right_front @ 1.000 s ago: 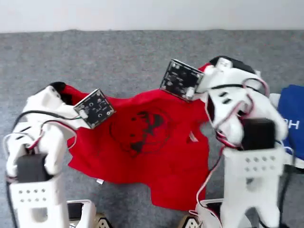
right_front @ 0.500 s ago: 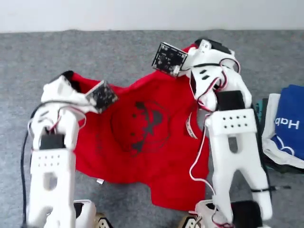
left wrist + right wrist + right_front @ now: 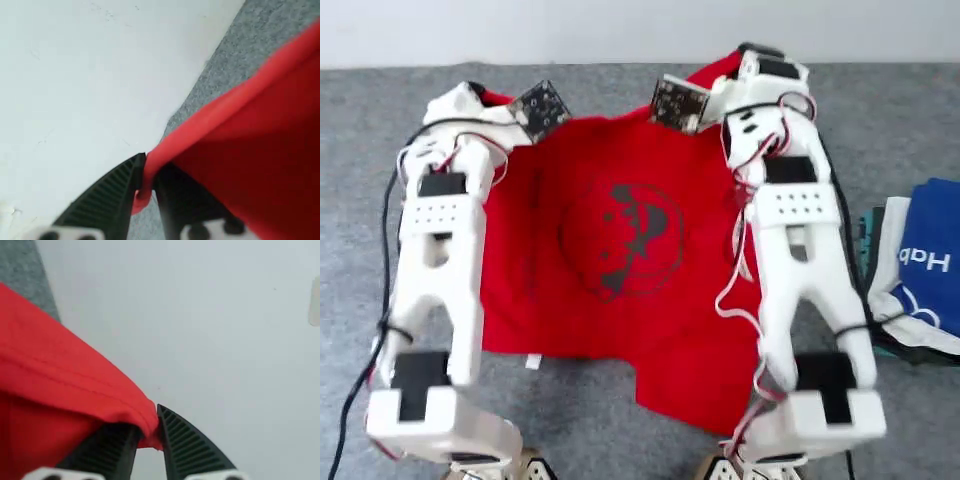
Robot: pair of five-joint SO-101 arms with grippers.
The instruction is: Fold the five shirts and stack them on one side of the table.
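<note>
A red shirt with a dark round print lies spread on the grey table, its far edge lifted between the two arms. My left gripper is shut on the shirt's far left corner, near the table's far edge. My right gripper is shut on the far right corner, up at the back. Both arms stretch out along the shirt's two sides. A stack of folded shirts, blue and white on top, sits at the right edge.
A white wall runs behind the table's far edge, close to both grippers. Bare grey table shows in front of the shirt's hem and to the far left and right.
Both arms have extended away toward the wall, pulling the shirt's upper edge with them. The shirt was already spread out, and its far edge is still held up off the table.
</note>
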